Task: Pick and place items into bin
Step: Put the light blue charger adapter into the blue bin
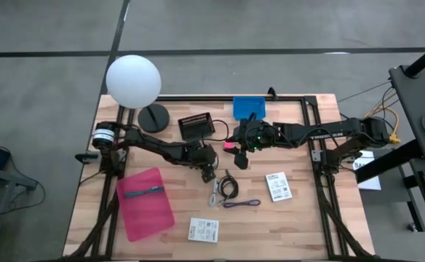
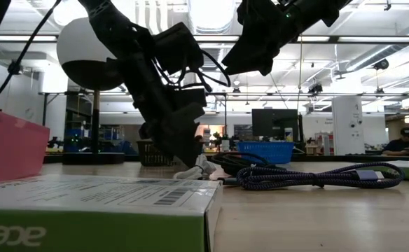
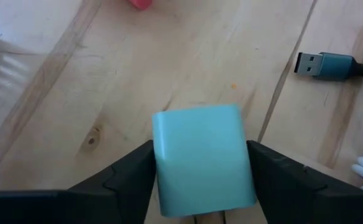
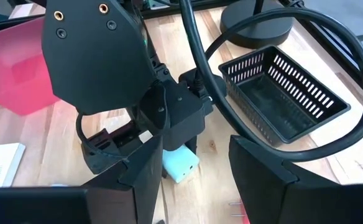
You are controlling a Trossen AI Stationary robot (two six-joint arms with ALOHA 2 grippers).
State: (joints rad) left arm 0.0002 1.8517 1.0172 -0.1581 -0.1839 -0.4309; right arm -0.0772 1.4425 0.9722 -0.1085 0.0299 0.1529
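Note:
A pale teal cube (image 3: 203, 158) rests on the wooden table near its middle, also showing in the right wrist view (image 4: 180, 165). My left gripper (image 3: 200, 146) is low over it (image 1: 209, 172), open, with one finger on each side of the cube. My right gripper (image 4: 194, 142) hangs open and empty higher up, just right of centre (image 1: 240, 154), looking down on the left gripper. A pink cube (image 1: 229, 145) lies on the table beside it. A teal pen (image 1: 143, 193) lies in the pink bin (image 1: 154, 218) at the near left. My left gripper slants down from the table's left, its two fingers (image 3: 135, 177) standing against the cube's two opposite side faces (image 3: 160, 155). Whether the fingers touch those faces, I cannot tell. The cube sits flat on the table.
Black and purple coiled cables (image 1: 231, 191) lie just right of the left gripper, a USB plug (image 3: 324, 65) close by. White packets (image 1: 278, 185) (image 1: 203, 229) lie nearer the front. A black basket (image 1: 196, 127), a blue bin (image 1: 249, 108) and a globe lamp (image 1: 133, 80) stand at the back.

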